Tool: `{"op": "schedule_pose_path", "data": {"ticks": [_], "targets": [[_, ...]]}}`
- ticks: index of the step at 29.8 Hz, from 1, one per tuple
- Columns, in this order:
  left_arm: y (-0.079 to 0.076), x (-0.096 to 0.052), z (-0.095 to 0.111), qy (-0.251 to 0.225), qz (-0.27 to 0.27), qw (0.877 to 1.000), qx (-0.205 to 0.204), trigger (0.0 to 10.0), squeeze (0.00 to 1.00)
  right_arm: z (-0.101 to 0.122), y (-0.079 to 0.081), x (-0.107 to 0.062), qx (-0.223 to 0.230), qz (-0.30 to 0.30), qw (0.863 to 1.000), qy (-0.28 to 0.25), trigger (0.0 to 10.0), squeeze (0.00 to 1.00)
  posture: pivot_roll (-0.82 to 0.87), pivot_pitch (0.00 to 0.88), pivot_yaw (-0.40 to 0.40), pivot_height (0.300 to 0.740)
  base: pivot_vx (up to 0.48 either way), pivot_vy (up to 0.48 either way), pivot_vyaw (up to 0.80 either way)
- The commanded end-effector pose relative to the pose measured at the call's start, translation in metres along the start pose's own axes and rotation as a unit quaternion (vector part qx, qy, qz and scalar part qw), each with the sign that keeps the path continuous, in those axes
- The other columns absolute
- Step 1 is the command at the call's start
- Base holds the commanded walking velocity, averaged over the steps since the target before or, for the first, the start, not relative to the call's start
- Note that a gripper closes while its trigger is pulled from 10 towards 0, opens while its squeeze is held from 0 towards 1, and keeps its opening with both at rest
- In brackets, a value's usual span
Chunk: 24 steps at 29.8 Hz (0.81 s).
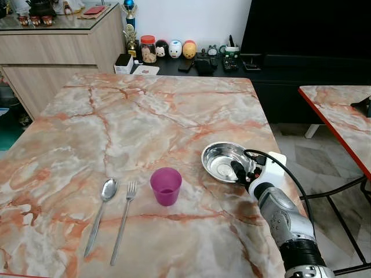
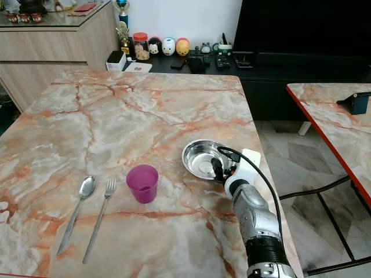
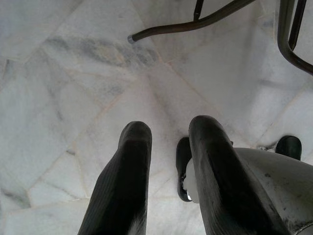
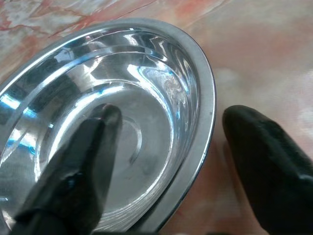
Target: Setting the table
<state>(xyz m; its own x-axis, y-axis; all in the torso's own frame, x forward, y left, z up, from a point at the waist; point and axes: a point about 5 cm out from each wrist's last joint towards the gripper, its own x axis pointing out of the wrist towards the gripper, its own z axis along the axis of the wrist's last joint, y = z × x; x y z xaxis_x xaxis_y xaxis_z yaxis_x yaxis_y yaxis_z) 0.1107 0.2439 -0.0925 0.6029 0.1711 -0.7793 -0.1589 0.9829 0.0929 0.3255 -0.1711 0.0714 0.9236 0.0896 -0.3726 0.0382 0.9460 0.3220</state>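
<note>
A shiny steel bowl [image 1: 223, 161] sits near the right edge of the marble table [image 1: 145, 116]. My right gripper [image 1: 240, 172] is at the bowl's near right rim. In the right wrist view it is open [image 4: 171, 115], one finger inside the bowl [image 4: 146, 98] and the other outside on the tabletop, with the rim between them. To the bowl's left a purple cup [image 1: 166, 186] stands upright. Further left, a fork [image 1: 123, 223] and a spoon [image 1: 104, 200] lie side by side. My left gripper [image 3: 171, 128] hangs open over the tiled floor.
A second marble table [image 1: 342, 116] stands to the right across a gap of floor, with a dark metal frame [image 1: 342, 197] below it. Beyond the table's far edge are a black cabinet [image 1: 278, 69] with small ornaments and a wooden sideboard [image 1: 52, 52].
</note>
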Motion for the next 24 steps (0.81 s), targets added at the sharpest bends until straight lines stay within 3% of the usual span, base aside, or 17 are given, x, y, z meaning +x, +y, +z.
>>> {"op": "schedule_pose_path", "data": {"ticks": [1,24], "targets": [[-0.0011,-0.0004,-0.0013,0.002,-0.002,1.0,0.004,10.0,0.0,0.0016,0.0036,0.0023,0.001,0.004,1.0,0.002,0.0,0.0,-0.03,0.0,-0.008,0.732,0.0,0.0,0.0],[-0.0025,0.001,0.0025,-0.005,-0.005,1.0,0.0,10.0,0.0,-0.0002,0.0039,0.0011,-0.002,0.006,1.0,0.006,0.0,0.0,-0.04,0.0,-0.009,0.732,0.0,0.0,0.0]]}}
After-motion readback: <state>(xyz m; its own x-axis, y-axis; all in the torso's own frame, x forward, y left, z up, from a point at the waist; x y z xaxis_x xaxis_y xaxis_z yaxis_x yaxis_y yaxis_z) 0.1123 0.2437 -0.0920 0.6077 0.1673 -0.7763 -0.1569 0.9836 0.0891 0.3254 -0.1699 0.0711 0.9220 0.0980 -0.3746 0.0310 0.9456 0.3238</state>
